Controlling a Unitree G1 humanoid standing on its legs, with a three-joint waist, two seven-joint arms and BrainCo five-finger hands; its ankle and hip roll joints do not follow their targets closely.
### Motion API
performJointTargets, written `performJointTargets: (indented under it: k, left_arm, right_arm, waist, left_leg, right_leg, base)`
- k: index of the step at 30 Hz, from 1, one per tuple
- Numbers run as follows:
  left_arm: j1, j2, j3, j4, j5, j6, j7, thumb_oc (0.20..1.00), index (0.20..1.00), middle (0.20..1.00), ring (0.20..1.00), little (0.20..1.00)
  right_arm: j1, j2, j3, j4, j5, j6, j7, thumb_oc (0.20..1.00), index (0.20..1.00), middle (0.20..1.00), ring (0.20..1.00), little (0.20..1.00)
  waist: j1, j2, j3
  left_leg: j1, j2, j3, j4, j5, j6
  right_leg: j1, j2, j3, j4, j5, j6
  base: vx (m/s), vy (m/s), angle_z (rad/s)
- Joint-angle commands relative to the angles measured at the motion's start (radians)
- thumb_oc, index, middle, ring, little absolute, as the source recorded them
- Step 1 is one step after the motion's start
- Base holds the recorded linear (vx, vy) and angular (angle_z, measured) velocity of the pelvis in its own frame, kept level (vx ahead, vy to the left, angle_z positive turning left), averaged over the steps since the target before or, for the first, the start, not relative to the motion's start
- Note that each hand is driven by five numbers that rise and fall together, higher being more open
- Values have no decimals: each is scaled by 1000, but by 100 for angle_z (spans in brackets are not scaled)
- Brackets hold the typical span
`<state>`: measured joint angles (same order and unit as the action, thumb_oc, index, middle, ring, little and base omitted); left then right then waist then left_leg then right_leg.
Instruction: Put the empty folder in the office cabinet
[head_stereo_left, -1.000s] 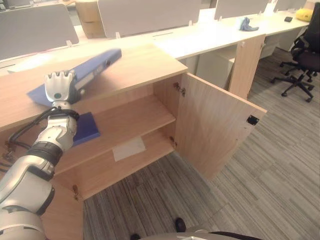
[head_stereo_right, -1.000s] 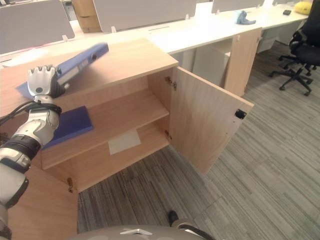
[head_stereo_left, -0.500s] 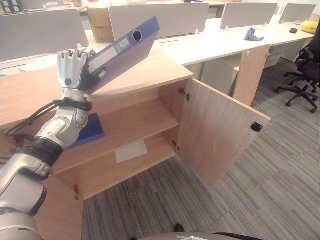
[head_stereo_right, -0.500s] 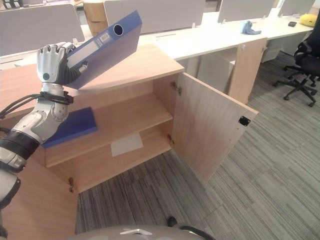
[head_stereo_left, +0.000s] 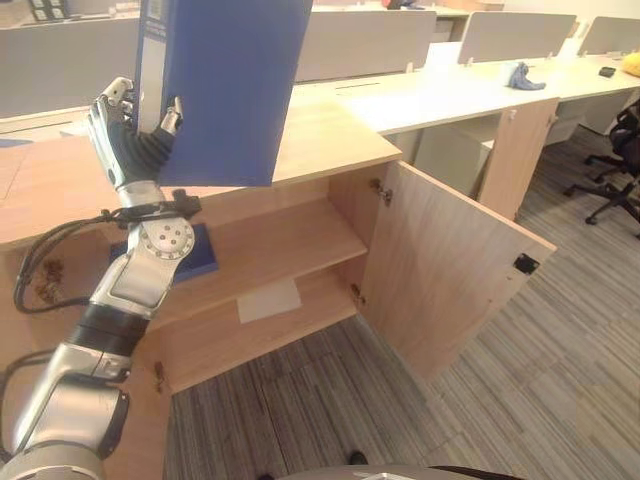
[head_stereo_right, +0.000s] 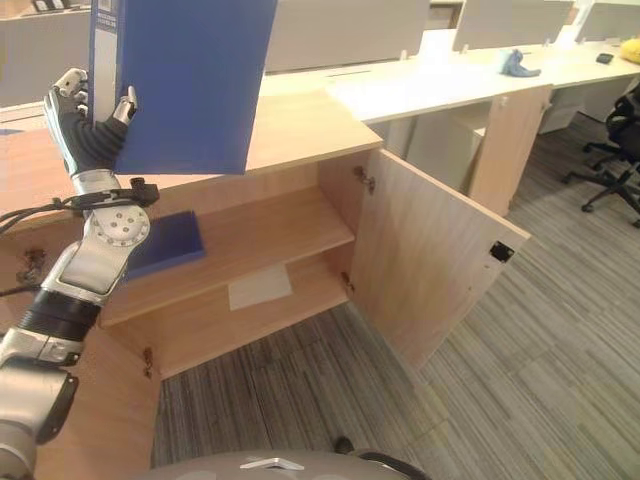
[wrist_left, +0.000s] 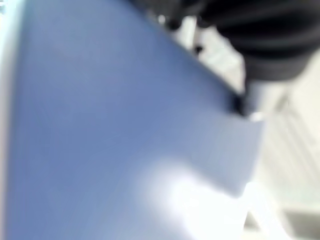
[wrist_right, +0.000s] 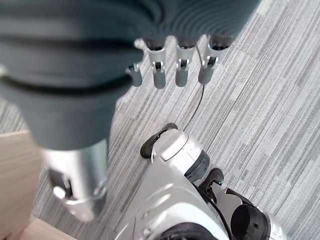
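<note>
A blue lever-arch folder (head_stereo_left: 225, 90) stands upright in the air above the wooden cabinet's top (head_stereo_left: 330, 135). My left hand (head_stereo_left: 130, 145) is shut on its spine edge, thumb on the cover, fingers behind it. The folder's blue cover (wrist_left: 100, 125) lies close against my left hand (wrist_left: 260, 40) in the left wrist view. The cabinet door (head_stereo_left: 460, 270) stands wide open, showing a middle shelf (head_stereo_left: 280, 235) and a bottom shelf. A second blue folder (head_stereo_left: 203, 255) lies flat at the left of the middle shelf. My right hand (wrist_right: 170, 70) hangs open over the carpet.
A white sheet (head_stereo_left: 268, 298) lies on the cabinet's bottom shelf. Behind the cabinet run white desks (head_stereo_left: 450, 85) with grey dividers and a blue cloth (head_stereo_left: 522, 76). An office chair (head_stereo_left: 625, 150) stands at the right. Grey striped carpet (head_stereo_left: 520, 400) spreads before the cabinet.
My left hand has lifted the folder off the cabinet top and swung it from a low slant to upright. The view has shifted a little.
</note>
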<state>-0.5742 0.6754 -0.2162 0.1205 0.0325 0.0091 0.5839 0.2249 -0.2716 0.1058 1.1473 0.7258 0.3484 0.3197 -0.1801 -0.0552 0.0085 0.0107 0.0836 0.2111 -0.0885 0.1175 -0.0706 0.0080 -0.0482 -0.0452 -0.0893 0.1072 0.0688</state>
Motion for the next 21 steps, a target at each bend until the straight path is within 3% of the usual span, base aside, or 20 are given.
performJointTargets:
  k: [1, 3, 8, 14, 21]
  left_arm:
    - [-88, 13, 91, -25, -150, -62, -24, 200, 200, 200, 200, 200]
    - [-42, -46, 129, -77, -321, -52, -60, 200, 200, 200, 200, 200]
    - [86, -193, 176, -155, -563, -68, -66, 200, 200, 200, 200, 200]
    - [196, -304, 165, -220, -628, -12, -112, 200, 200, 200, 200, 200]
    - [277, -332, 126, -259, -630, 48, -210, 200, 200, 200, 200, 200]
  right_arm:
    - [-31, -22, -4, 40, 0, -20, 0, 1000, 1000, 1000, 1000, 1000]
    - [-45, -12, 1, 40, 5, -40, 2, 1000, 1000, 1000, 1000, 1000]
    - [-88, -1, 19, -43, 136, -77, -13, 1000, 1000, 1000, 1000, 1000]
    - [-170, 4, 41, -240, 307, -149, -72, 1000, 1000, 1000, 1000, 1000]
    - [-273, -30, -4, -495, 482, -181, -104, 1000, 1000, 1000, 1000, 1000]
  waist:
    - [9, 22, 8]
    - [25, 22, 5]
    - [58, 20, 3]
    - [99, 6, 3]
    - [133, -2, 6]
  left_leg:
    - [33, -22, -23, 1, -170, 0]
    - [38, -23, -33, 1, -173, 3]
    - [50, -30, -68, 1, -174, 11]
    - [61, -37, -107, 1, -173, 20]
    - [71, -39, -134, 1, -173, 26]
  right_leg:
    - [24, -24, -12, 2, -102, 76]
    - [33, -25, -22, 2, -107, 72]
    - [55, -26, -45, 2, -112, 59]
    - [76, -26, -72, 2, -115, 41]
    - [94, -24, -95, 2, -118, 33]
  base:
    - [-23, -15, 4]
    - [-43, -13, 6]
    - [-49, -5, 10]
    - [-66, -6, 13]
    - [-34, 6, 11]
